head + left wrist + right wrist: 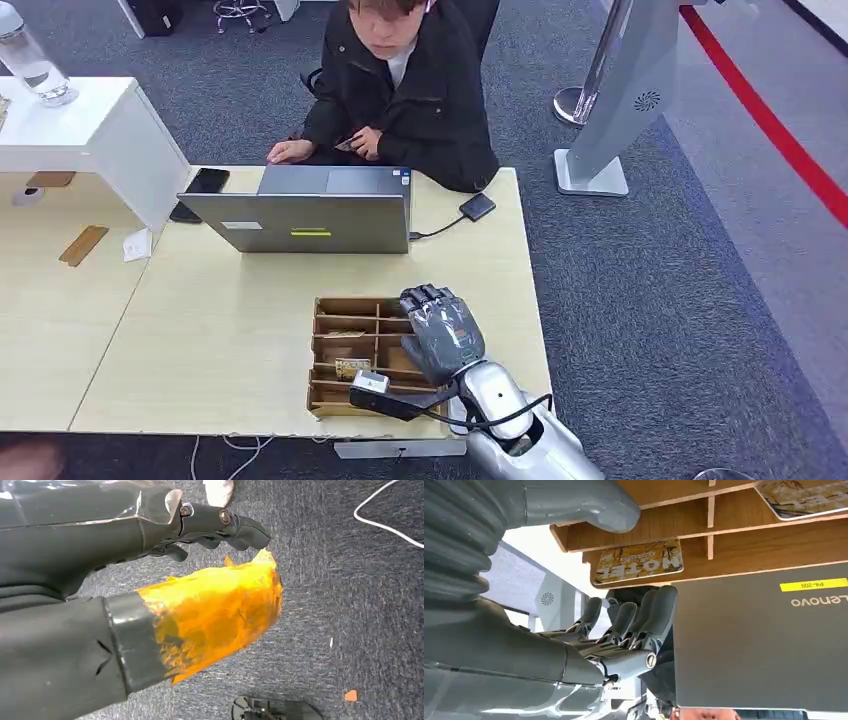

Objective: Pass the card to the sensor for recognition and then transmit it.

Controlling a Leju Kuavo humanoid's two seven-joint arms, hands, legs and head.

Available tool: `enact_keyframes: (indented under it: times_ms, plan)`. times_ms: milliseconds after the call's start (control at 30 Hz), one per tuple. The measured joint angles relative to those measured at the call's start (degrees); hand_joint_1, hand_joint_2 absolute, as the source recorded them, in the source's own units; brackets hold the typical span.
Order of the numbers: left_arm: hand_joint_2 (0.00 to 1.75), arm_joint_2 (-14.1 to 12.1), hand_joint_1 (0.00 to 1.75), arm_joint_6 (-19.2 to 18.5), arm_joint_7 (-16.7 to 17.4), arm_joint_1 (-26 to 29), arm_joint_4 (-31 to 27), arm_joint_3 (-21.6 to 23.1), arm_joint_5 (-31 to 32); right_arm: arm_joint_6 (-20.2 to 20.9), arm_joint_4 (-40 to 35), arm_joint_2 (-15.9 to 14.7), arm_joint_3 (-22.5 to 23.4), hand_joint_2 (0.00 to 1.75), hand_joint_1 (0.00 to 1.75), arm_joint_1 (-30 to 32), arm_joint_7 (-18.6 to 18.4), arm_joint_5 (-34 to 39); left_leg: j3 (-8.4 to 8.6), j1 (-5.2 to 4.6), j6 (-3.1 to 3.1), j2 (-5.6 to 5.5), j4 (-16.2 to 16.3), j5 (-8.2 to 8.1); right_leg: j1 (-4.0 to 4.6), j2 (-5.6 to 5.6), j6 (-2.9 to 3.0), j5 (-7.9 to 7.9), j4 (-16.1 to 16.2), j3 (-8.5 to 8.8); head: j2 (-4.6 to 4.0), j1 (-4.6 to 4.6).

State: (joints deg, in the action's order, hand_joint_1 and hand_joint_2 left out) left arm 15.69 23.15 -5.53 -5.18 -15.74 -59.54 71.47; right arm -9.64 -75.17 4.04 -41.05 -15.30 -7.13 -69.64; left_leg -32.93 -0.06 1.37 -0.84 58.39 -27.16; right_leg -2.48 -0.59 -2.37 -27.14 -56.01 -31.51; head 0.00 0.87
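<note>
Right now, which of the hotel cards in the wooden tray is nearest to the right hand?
The hotel card leaning just beside the right hand, close to its thumb. The other card is in a compartment farther from the hand, past a divider.

Laptop (318, 208) blocks beyond divided tray (340, 340); bare tabletop (220, 340) seemingly leftward.

Right hand (624, 625): your fingers (659, 610) are apart, holding nothing.
Card (639, 562): leans on edge in the wooden tray (744, 540), just beside your thumb (589, 505).
Laptop (764, 640): beyond the tray, lid back facing you.
</note>
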Motion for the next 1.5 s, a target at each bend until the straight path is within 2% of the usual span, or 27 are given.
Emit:
enact_keyframes:
  times_ms: [100,233,267,400,467,533,633,700,867,933,1267,1500]
  plan:
    - [0.0,0.0,0.0,0.0,0.0,0.0,0.0,0.0,0.0,0.0,0.0,0.0,0.0,1.75,0.89,0.0,0.0,0.0,0.0,0.0,0.0,0.0,0.0,0.0,0.0,0.0,0.0,0.0,0.0,0.0,0.0,0.0]
    - [0.0,0.0,0.0,0.0,0.0,0.0,0.0,0.1,0.2,0.1,0.5,0.0,0.0,1.75,0.91,-0.3,0.0,0.0,0.0,0.0,0.0,0.0,0.0,0.0,0.0,0.0,0.0,0.0,0.0,0.0,0.0,0.0]
    - [0.0,0.0,0.0,0.0,0.0,0.0,0.0,0.1,0.2,0.1,0.5,0.0,0.0,1.75,1.01,-0.3,0.0,0.0,0.0,0.0,0.0,0.0,0.0,0.0,0.0,0.0,0.0,0.0,0.0,0.0,0.0,-0.02]
    - [0.0,0.0,0.0,0.0,0.0,0.0,0.0,0.1,0.2,0.1,0.9,0.1,0.0,1.75,1.12,-0.4,0.0,0.0,0.0,0.0,0.0,0.0,0.0,0.0,0.0,0.0,0.0,0.0,0.0,0.0,0.0,0.0]
    - [0.0,0.0,0.0,0.0,0.0,0.0,0.0,0.1,0.2,0.1,0.9,0.1,0.0,1.75,1.24,-0.5,0.0,0.0,0.0,0.0,0.0,0.0,0.0,0.0,0.0,0.0,0.0,0.0,0.0,0.0,0.0,0.0]
    - [0.0,0.0,0.0,0.0,0.1,0.0,0.0,0.1,0.2,0.1,1.0,0.1,0.0,1.75,1.24,-0.6,0.0,0.0,0.0,0.0,0.0,0.0,0.0,0.0,0.0,0.0,0.0,0.0,0.0,0.0,0.0,-0.02]
    - [0.0,0.0,0.0,0.0,0.1,0.0,0.0,0.1,0.3,0.1,1.3,0.2,0.1,1.75,1.47,-0.9,0.0,0.1,0.0,0.0,0.0,0.0,0.0,0.0,0.0,0.0,0.0,0.0,0.0,0.0,0.0,0.0]
    - [0.0,0.0,0.0,0.0,0.1,0.0,0.0,0.1,0.3,0.1,1.5,0.3,0.1,1.75,1.52,-1.1,0.0,0.1,0.0,0.0,0.0,0.0,0.0,0.0,0.0,0.0,0.0,0.0,0.0,0.0,0.0,0.0]
    - [0.0,0.0,0.0,-0.1,0.1,0.0,0.0,0.3,0.5,0.2,2.0,0.5,0.1,1.75,1.52,-1.5,0.0,0.1,0.0,0.0,0.0,0.0,0.0,0.0,0.0,0.0,0.0,0.0,0.0,0.0,0.0,-0.02]
    - [0.0,0.0,0.0,-0.2,0.1,0.0,0.0,0.5,0.5,0.2,2.2,0.5,0.1,1.75,1.68,-1.6,0.0,0.1,0.0,0.0,0.0,0.0,0.0,0.0,0.0,0.0,0.0,0.0,0.0,0.0,0.0,-0.02]
    - [0.0,0.0,0.0,-0.2,0.3,0.0,0.0,1.0,0.6,0.0,3.1,0.8,0.1,1.75,1.75,-2.2,0.0,0.3,0.01,0.0,0.0,0.01,0.0,0.0,0.0,0.01,0.0,0.0,0.0,0.0,0.0,0.0]
    - [0.0,0.0,0.0,-0.1,0.2,0.1,0.0,0.9,0.0,-3.5,2.1,1.0,0.3,1.75,1.75,-1.3,1.2,0.0,0.01,0.01,0.0,0.01,0.0,0.0,0.01,0.02,0.0,0.0,0.0,0.0,0.0,-0.02]
